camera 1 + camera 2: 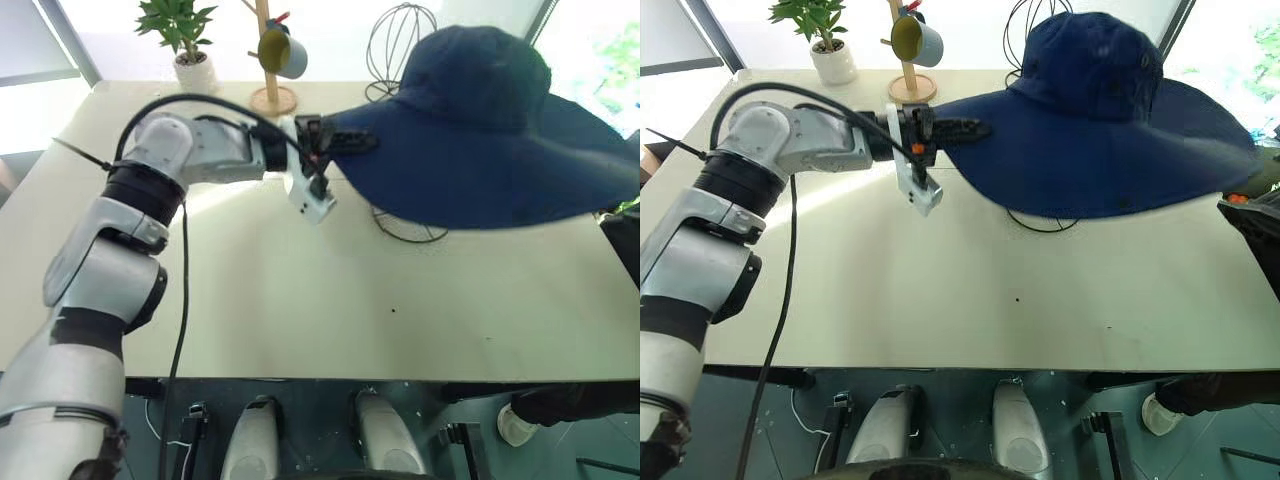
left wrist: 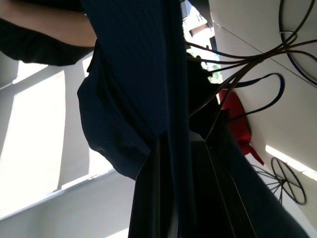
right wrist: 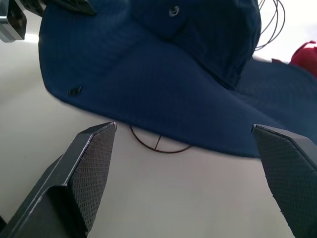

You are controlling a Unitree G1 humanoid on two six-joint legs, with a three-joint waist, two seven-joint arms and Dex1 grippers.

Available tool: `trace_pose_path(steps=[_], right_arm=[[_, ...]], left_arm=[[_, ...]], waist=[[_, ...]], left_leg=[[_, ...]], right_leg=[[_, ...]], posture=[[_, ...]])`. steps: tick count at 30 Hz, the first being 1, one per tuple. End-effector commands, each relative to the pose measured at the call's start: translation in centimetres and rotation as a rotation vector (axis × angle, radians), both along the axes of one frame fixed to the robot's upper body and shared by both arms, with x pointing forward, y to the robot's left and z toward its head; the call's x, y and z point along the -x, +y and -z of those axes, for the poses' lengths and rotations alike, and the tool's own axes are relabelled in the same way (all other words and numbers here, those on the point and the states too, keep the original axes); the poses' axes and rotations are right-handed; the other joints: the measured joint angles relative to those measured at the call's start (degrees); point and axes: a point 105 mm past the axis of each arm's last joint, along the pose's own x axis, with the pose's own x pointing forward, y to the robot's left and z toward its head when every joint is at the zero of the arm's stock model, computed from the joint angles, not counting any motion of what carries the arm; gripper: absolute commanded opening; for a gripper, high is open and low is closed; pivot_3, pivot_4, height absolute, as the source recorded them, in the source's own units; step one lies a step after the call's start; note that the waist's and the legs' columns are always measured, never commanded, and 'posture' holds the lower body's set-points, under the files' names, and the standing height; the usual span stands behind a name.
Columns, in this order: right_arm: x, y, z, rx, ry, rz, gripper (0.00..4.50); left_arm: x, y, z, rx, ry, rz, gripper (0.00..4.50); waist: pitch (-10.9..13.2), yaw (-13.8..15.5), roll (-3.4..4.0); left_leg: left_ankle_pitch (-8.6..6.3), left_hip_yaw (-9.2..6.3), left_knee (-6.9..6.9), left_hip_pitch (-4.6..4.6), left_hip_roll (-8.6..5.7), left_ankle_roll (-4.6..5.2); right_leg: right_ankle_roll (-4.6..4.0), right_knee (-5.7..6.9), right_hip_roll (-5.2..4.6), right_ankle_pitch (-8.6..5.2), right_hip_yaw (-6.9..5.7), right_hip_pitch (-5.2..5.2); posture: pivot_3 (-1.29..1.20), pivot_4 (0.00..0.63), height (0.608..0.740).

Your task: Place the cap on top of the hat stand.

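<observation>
We see the cap over the hat stand, crown up, its brim still pinched on the left by our closed left gripper; release remains. Our right gripper waits wide open and empty at the right. The table lies bare on the near side; a mug tree and plant crowd the far edge.

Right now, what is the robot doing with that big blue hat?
The robot's left gripper is pinching the brim of the cap and holding it over the hat stand on the table. The stand's ring base peeks out under the brim. The right gripper waits open nearby, holding nothing. The cap isn't let go yet.
</observation>
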Motion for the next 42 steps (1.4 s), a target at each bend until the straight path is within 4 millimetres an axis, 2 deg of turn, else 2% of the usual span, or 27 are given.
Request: trace_pose_path(steps=[1,4,10,14,15,17,19,20,23,28,34,37,38,40,42], right_arm=[[1.0,-1.0,0.0,0.033,-0.028,0.053,4.5],[1.4,-1.8,0.5,0.027,-0.017,0.088,4.5],[1.7,-1.6,-0.8,0.001,-0.051,0.08,4.5],[1.7,-2.0,-0.7,0.01,-0.039,0.097,4.5],[1.7,-2.0,-0.7,0.01,-0.037,0.098,4.5],[1.5,-1.9,-0.6,0.011,-0.034,0.096,4.5],[1.4,-1.8,-0.6,0.012,-0.032,0.093,4.5],[1.3,-1.8,-0.6,0.013,-0.032,0.091,4.5],[1.0,-1.7,-0.5,0.017,-0.025,0.083,4.5],[0.5,-1.8,-0.3,0.023,-0.015,0.074,4.5],[-0.1,-3.1,-0.7,0.047,-0.002,0.079,4.5],[-0.4,-4.3,-0.7,0.055,0.009,0.093,4.5],[-0.6,-4.8,-0.7,0.056,0.012,0.098,4.5],[-0.9,-5.4,-0.8,0.058,0.014,0.101,4.5],[-1.3,-5.5,-1.0,0.055,0.01,0.087,4.5]], left_arm=[[0.1,0.0,-0.4,-0.026,-0.07,0.041,0.03],[0.1,-0.1,0.2,-0.03,-0.051,0.057,0.03],[0.1,-0.5,-0.5,0.024,-0.005,0.067,0.03],[0.2,-0.5,-0.6,0.04,0.023,0.072,0.03],[0.2,-0.5,-0.6,0.043,0.033,0.072,0.59],[0.4,-0.4,-0.6,0.045,0.055,0.078,1.33],[0.6,-0.3,-0.5,0.045,0.066,0.085,2.47],[0.6,-0.3,-0.5,0.045,0.069,0.087,2.87],[0.8,0.1,-0.7,0.052,0.081,0.084,4.44],[1.2,1.9,-1.1,0.106,0.129,0.071,4.44],[2.1,7.8,-1.4,0.206,0.306,-0.025,4.44],[0.6,11.1,-2.3,0.44,0.592,-0.228,4.44],[0.0,12.6,-2.3,0.521,0.782,-0.311,4.44],[0.1,14.5,-3.0,0.671,1.202,-0.357,4.44],[1.6,15.1,-4.7,0.733,1.556,-0.279,4.44]], waist=[[0.0,0.1,-0.1],[0.0,0.3,-0.13],[0.0,0.2,-0.14],[0.0,0.4,-0.15],[0.0,0.5,-0.15],[0.0,0.7,-0.15],[0.0,1.0,-0.14],[0.0,1.0,-0.15],[0.0,1.1,-0.15],[0.0,0.8,-0.12],[0.0,0.6,-0.07],[-0.1,0.7,0.04],[-0.1,0.7,0.03],[0.0,0.6,0.02],[0.0,0.6,-0.03]], left_leg=[[0.0,0.0,0.0,0.0,0.0,0.0],[-0.01,0.02,-0.02,-0.01,0.0,-0.01],[0.0,0.03,-0.01,0.0,0.0,-0.01],[0.0,0.03,-0.02,0.0,0.0,-0.01],[0.0,0.03,-0.02,-0.01,0.0,-0.01],[0.0,0.03,-0.02,-0.01,0.0,-0.01],[0.0,0.03,-0.01,-0.01,0.0,-0.01],[0.0,0.03,-0.01,-0.01,0.0,-0.02],[0.0,0.03,0.0,-0.01,0.0,-0.03],[0.01,0.04,-0.03,0.01,0.0,-0.03],[0.01,0.06,-0.04,0.06,0.03,-0.02],[0.01,0.1,-0.02,0.05,0.02,-0.02],[0.01,0.14,-0.01,0.09,0.03,-0.02],[0.02,0.13,0.01,0.06,0.05,-0.01],[0.02,0.09,0.08,0.05,0.07,0.0]], right_leg=[[0.0,0.0,0.0,0.0,0.0,0.0],[0.01,-0.02,-0.01,-0.01,-0.01,-0.01],[-0.01,-0.01,0.0,-0.02,0.0,-0.02],[-0.01,-0.01,-0.01,-0.01,0.0,-0.02],[-0.01,-0.01,-0.01,-0.01,-0.01,-0.02],[-0.01,-0.01,-0.01,-0.01,-0.01,-0.02],[-0.01,-0.01,-0.01,-0.01,0.0,-0.02],[-0.01,-0.01,-0.01,-0.01,0.0,-0.02],[-0.01,-0.01,-0.01,-0.01,0.0,-0.02],[-0.04,0.0,-0.01,0.01,0.0,-0.02],[-0.19,0.08,0.0,0.13,0.0,-0.03],[-0.22,0.08,-0.04,0.13,0.01,0.0],[-0.25,0.08,-0.05,0.12,0.03,0.01],[-0.31,0.12,-0.04,0.12,0.03,0.01],[-0.43,0.21,0.0,0.06,0.01,0.01]], posture=[[0.0,0.15,0.739],[0.0,0.15,0.739],[0.0,0.15,0.739],[0.0,0.15,0.739],[0.0,0.15,0.739],[0.0,0.15,0.739],[0.0,0.15,0.739],[0.0,0.15,0.739],[0.0,0.15,0.739],[0.0,0.15,0.739],[0.0,0.15,0.739],[0.0,0.15,0.739],[0.0,0.15,0.739],[0.0,0.15,0.739],[0.0,0.15,0.739]])
